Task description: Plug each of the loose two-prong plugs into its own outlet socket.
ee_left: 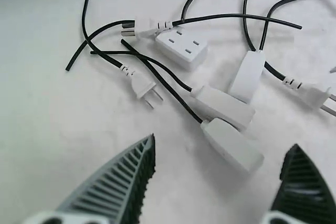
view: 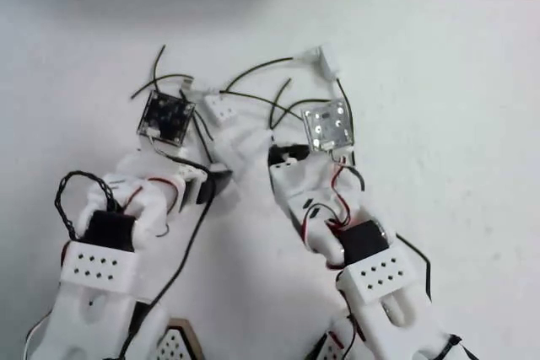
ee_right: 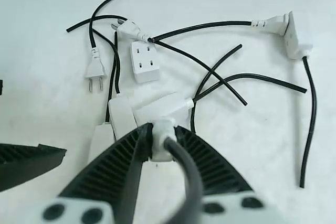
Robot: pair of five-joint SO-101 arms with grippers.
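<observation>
Two arms at a tangle of white plugs and sockets on the white table [view: 472,82].

Right gripper [ee_right: 161,129]: fingers closed tight on a white plug [ee_right: 160,148], whose black cable [ee_right: 184,171] runs back between them. The held plug is just short of a slanted white socket [ee_right: 163,106]; I cannot tell whether they touch. Left gripper [ee_left: 223,144]: fingers spread wide, holding nothing, hanging low over a long socket piece [ee_left: 231,142]. A loose plug [ee_left: 144,85] lies flat with its prongs bare, apart from everything but crossing cables. A square outlet block [ee_left: 181,45] sits slots-up, with a second plug [ee_left: 144,26] just beside its corner. Farther off, a corner plug [ee_right: 273,24] sits against a white socket piece [ee_right: 293,38].
</observation>
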